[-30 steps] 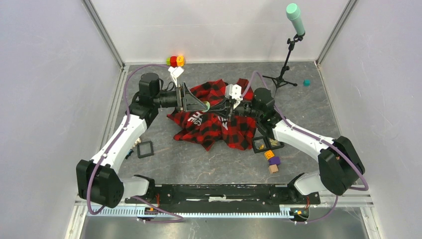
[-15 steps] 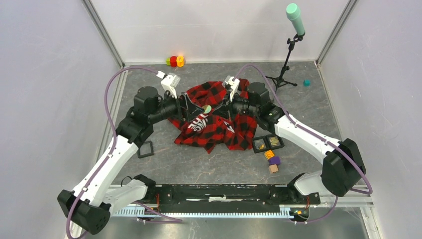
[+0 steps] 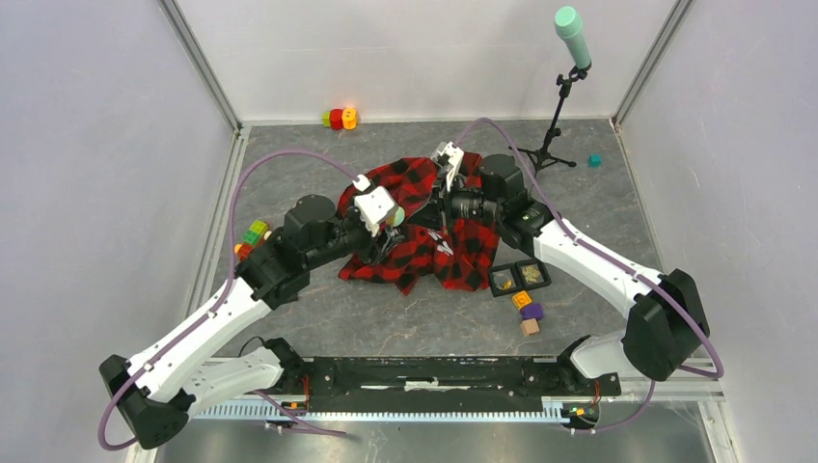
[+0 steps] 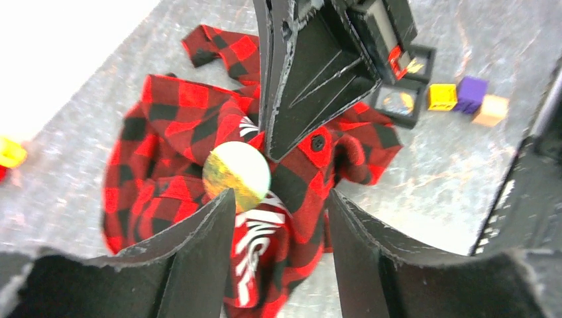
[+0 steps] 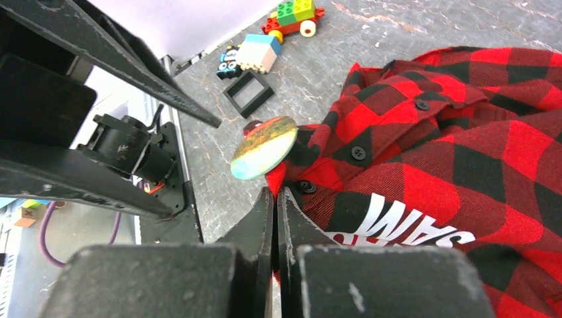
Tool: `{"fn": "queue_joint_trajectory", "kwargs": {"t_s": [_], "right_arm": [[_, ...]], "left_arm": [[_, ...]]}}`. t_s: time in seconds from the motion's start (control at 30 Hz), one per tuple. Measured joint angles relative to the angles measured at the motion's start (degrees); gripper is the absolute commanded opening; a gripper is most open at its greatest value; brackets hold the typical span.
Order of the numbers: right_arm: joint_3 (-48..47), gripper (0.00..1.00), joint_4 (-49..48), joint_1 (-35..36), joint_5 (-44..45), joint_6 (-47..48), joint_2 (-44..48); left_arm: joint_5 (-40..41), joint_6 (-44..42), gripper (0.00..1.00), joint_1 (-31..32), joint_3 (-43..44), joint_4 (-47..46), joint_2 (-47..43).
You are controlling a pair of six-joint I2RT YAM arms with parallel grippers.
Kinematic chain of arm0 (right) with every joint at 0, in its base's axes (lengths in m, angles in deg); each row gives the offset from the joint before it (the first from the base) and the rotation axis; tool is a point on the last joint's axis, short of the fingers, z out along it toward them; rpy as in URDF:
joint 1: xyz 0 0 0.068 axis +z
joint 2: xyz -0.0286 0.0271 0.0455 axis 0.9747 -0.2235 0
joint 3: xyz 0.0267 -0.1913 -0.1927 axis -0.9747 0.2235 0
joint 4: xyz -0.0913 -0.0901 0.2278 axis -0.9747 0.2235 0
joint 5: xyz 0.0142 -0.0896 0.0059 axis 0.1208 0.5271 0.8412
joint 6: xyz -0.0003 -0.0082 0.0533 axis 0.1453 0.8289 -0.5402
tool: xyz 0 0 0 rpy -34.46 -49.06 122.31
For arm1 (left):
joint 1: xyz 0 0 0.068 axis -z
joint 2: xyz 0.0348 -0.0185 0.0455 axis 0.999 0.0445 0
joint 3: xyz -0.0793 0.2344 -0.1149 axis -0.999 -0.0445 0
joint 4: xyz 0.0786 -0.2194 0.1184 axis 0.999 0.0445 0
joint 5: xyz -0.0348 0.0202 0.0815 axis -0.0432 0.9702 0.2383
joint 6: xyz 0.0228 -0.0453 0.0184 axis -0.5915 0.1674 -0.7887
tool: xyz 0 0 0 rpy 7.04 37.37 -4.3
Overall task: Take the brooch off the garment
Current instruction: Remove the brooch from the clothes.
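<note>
A: Enclosure, seen from the top camera. Plain pale lilac back wall panel (image 3: pixel 415 58), with a matching left wall panel (image 3: pixel 87 193) and right wall panel (image 3: pixel 752 193). Brushed aluminium corner posts (image 3: pixel 201 66) slant up at both rear corners.

B: Noted. Underfoot?

A: Grey mottled stone-look worktop (image 3: pixel 405 318) with pale veining. A glossy dark grey metal ledge (image 3: pixel 434 439) runs across the near side.

B: Any furniture?

A: One thin black tripod microphone stand (image 3: pixel 556 114), rear right, feet on the worktop. Its mint-green foam head (image 3: pixel 573 37) shows against the back wall.

B: Light?

A: Even and diffuse, soft shadows only. Source cannot be told.
</note>
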Motion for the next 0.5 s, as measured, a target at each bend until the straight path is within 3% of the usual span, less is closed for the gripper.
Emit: {"fn": "queue_joint_trajectory", "kwargs": {"t_s": [0.13,0.23,0.5], "right_arm": [[-1.38,0.0,0.0,0.0,-1.49,-0.83,0.02],[-1.53,0.0,0.04,0.0,-2.56,-1.27,0.02],[-1.51,0.0,-0.94,0.0,-4.35,-3.58,0.04]], "left_arm": [[-0.55,-11.32,0.59,0.02,0.0,0.35,-0.37],[-0.44,-17.38,0.52,0.13,-0.5,-0.42,-0.07],[0.15,-25.35,0.45,2.19,-4.22,-2.75,-0.17]]}}
